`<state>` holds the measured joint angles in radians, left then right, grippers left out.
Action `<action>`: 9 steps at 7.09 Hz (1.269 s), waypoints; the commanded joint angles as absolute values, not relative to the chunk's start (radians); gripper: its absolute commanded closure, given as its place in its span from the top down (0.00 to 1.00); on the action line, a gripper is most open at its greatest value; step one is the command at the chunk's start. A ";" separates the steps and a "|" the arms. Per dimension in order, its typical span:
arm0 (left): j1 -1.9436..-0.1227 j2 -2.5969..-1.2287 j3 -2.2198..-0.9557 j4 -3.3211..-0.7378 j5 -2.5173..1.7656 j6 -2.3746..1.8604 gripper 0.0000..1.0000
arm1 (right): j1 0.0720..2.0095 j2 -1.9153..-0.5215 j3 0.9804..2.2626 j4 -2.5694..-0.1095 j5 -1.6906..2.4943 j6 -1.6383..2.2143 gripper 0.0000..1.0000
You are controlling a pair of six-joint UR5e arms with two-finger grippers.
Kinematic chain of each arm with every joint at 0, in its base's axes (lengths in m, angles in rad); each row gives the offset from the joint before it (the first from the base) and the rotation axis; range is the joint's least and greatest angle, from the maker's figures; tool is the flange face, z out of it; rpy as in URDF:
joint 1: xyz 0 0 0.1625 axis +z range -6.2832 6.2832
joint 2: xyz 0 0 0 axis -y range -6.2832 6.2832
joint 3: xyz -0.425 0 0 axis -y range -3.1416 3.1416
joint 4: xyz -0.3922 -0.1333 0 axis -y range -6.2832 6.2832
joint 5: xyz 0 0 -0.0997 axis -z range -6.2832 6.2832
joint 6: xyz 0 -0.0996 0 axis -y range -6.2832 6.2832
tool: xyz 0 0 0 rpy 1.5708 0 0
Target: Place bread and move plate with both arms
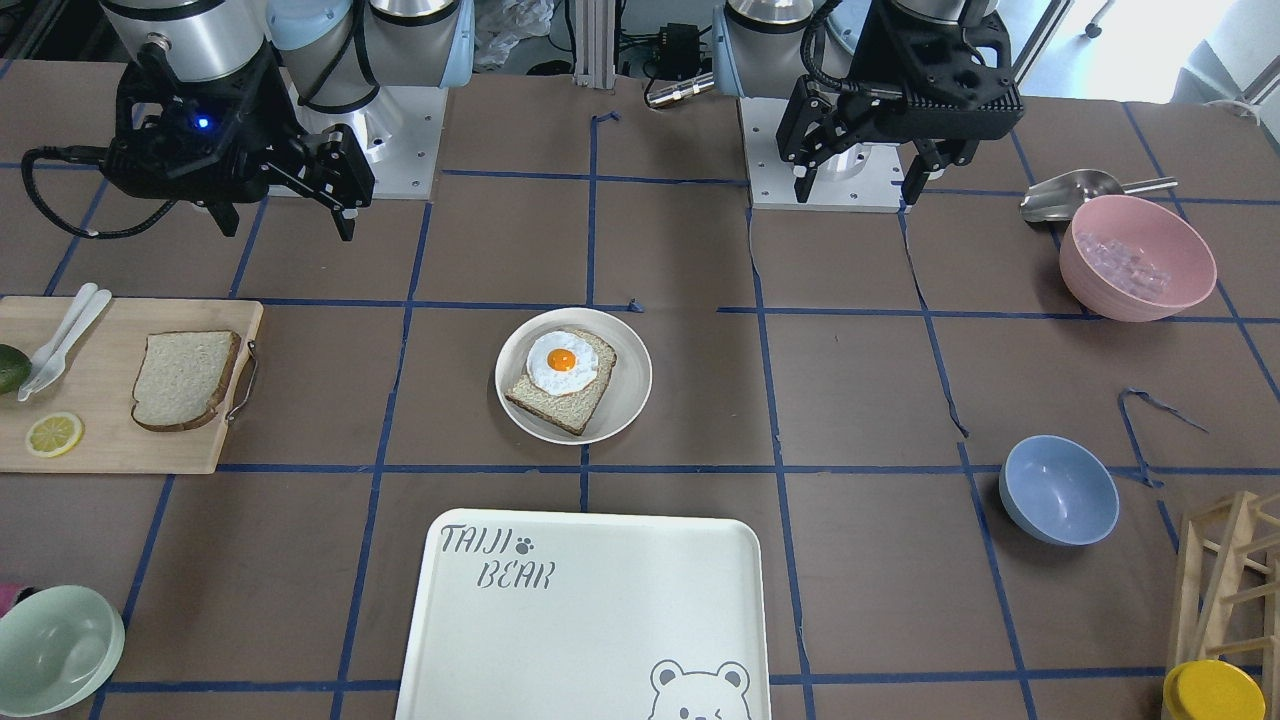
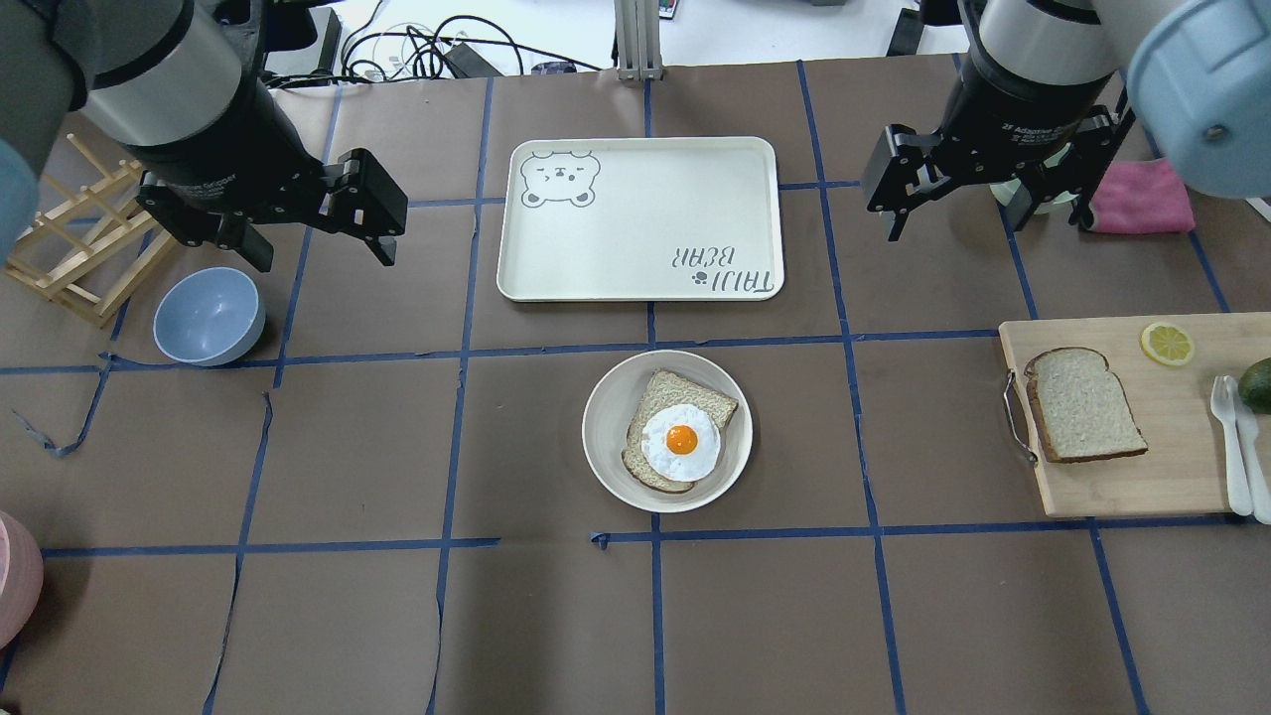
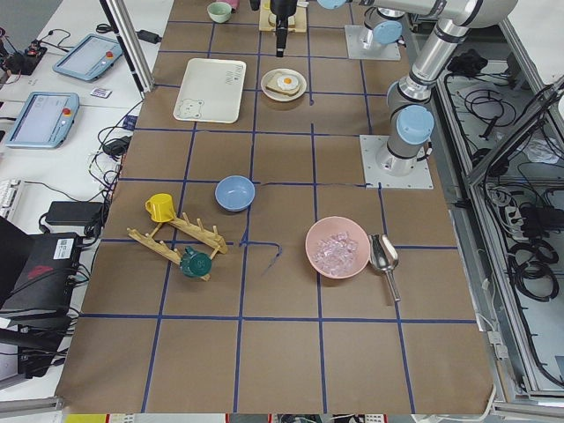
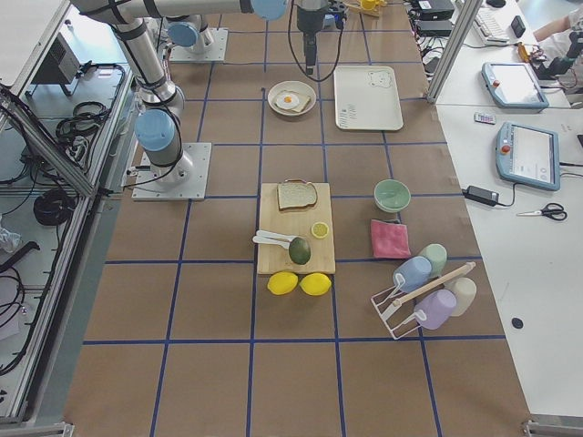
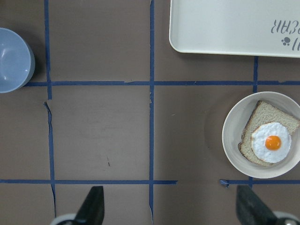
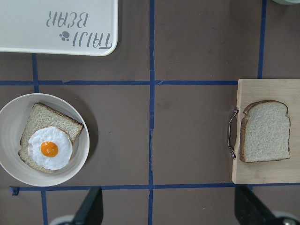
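Right gripper (image 2: pixel 983 214) had its jaws spread wide with nothing between them. It hung above the table, well apart from the bread (image 2: pixel 1084 404). Left gripper (image 2: pixel 323 248) was likewise spread and empty, hovering high above the table. Both wrist views showed the fingers apart.

Bread lay flat on the wooden board (image 2: pixel 1172 467), at the end nearest the board's metal handle (image 2: pixel 1013 417), untouched. Lemon slice (image 2: pixel 1167 343), white cutlery (image 2: pixel 1236 437) and avocado (image 2: pixel 1259 382) shared the board's other end, apart from the bread. Plate (image 2: pixel 606 427) sat at table centre, carrying the egg-topped slice (image 2: pixel 680 437). Bear-print tray (image 2: pixel 645 218) lay just beyond the plate, not touching it.

Judgement: task was at its start. Bread not yet lifted, plate not yet moved.

Risks noted:
- Slice was thin and flat on the board. Fingers could skid over the crust or jam into the wood, so a low, edge-on pinch was probably needed.
- Crumb looked soft. A hard closure could crush or tear it.
- An off-centre release over the egg could let the bread slide off or smear the yolk.
- Plate was shallow with a low rim. An uneven lift between arms could tilt it and shed the stack, and mistimed motion could drag it against the tray edge.
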<state>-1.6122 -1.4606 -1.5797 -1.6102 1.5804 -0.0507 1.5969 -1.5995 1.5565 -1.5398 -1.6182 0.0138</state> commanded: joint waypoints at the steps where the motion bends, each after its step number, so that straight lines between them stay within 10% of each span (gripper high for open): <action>1: -1.611 -1.456 -1.583 -1.611 1.582 -0.049 1.00 | 1.597 -1.600 1.559 -1.540 -1.617 0.021 1.00; 9: -1.609 -1.443 -1.605 -1.609 1.582 -0.048 1.00 | 1.343 -1.467 1.627 -1.578 -1.699 0.018 1.00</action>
<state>-1.6108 -1.4435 -1.6045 -1.6092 1.5815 -0.0487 1.3779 -1.4977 1.6027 -1.5699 -1.6394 0.0136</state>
